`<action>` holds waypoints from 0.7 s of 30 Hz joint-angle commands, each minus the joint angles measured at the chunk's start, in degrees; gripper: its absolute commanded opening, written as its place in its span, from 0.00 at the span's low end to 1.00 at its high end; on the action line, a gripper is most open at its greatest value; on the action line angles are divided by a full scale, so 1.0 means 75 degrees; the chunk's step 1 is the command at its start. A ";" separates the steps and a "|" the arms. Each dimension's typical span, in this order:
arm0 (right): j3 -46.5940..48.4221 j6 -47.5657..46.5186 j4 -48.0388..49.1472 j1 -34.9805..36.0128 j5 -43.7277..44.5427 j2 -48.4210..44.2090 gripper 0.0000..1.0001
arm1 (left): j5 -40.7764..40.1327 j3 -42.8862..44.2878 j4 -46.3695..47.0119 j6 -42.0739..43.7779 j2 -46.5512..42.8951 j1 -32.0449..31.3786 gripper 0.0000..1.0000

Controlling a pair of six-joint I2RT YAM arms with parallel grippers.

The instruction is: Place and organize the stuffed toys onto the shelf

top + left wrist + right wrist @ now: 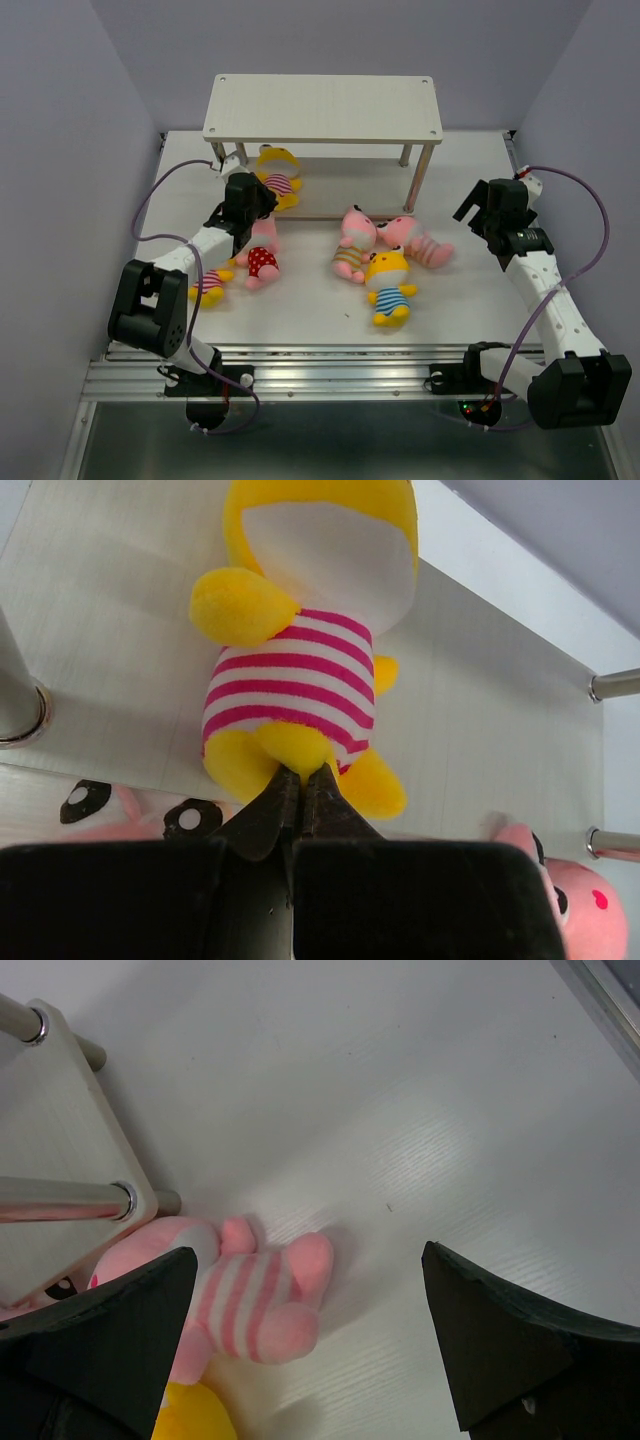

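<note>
A yellow toy in a pink-striped outfit point(277, 181) lies on the shelf's lower board point(350, 192) at its left end. My left gripper point(262, 206) is shut on a small yellow limb at that toy's bottom; the left wrist view shows the toy point(290, 670) and the closed gripper point(301, 776). My right gripper point(481, 206) is open and empty, hovering right of a pink toy in pink stripes point(416, 241), which shows between its jaws in the right wrist view point(240, 1300). The shelf's top board point(322, 108) is bare.
On the table lie a pink toy in red polka dots point(262, 256), a yellow toy partly under my left arm point(212, 286), a pink toy in yellow stripes point(350, 247) and a yellow toy in blue stripes point(390, 289). Metal shelf legs point(416, 186) stand at the right.
</note>
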 commanded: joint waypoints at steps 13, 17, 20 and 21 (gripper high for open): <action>0.0127 -0.0089 0.0068 -0.0044 -0.0116 0.0069 1.00 | -0.0352 0.0060 -0.0319 -0.0028 -0.0488 0.0033 0.63; 0.0174 -0.0113 0.0068 -0.0044 -0.0373 0.0080 1.00 | -0.0258 -0.0022 -0.0342 -0.0027 -0.0734 0.0033 0.72; 0.0139 -0.0113 0.0080 -0.0044 -0.0409 -0.0013 1.00 | -0.0072 -0.0092 -0.0435 -0.0027 -0.1085 0.0033 0.80; 0.0116 -0.0090 0.0069 -0.0044 -0.0397 -0.0060 1.00 | -0.0001 -0.0104 -0.0471 -0.0027 -0.1167 0.0021 0.84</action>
